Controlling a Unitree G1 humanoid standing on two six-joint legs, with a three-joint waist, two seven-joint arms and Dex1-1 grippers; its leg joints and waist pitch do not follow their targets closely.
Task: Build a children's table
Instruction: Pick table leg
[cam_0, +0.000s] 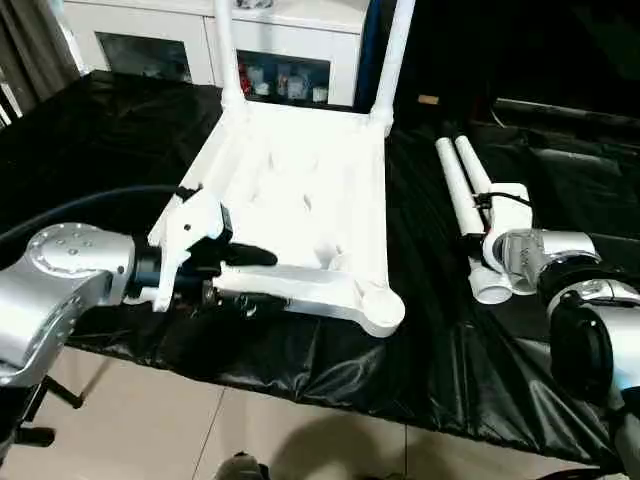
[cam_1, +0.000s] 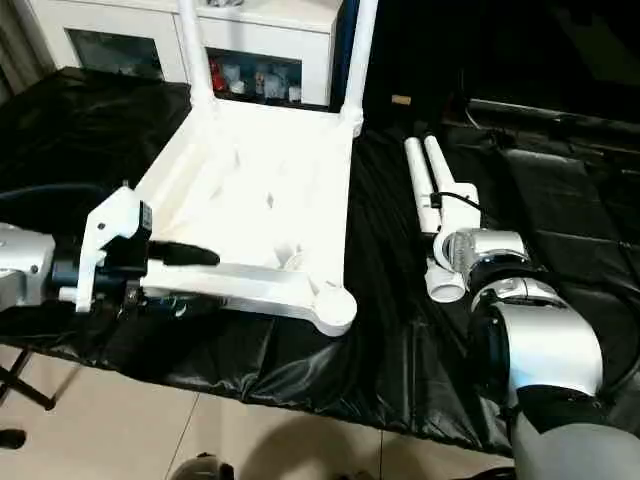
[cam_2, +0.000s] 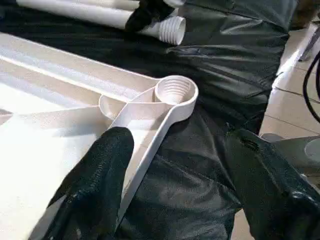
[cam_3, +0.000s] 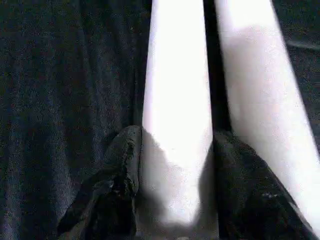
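The left gripper (cam_0: 240, 272) straddles the upturned tabletop (cam_0: 290, 190) rim at seven o'clock, fingers apart; the right gripper (cam_3: 172, 185) pinches one loose leg (cam_3: 175, 100) at three o'clock; light, stiff, slick plastic, best held near its threaded end.

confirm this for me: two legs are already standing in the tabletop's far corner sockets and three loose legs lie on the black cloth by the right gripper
Not quite: two loose legs lie there, not three, as the left eye view shows. The rest holds: two legs stand in the tabletop's far sockets, and the loose ones lie on the black cloth by the right gripper.
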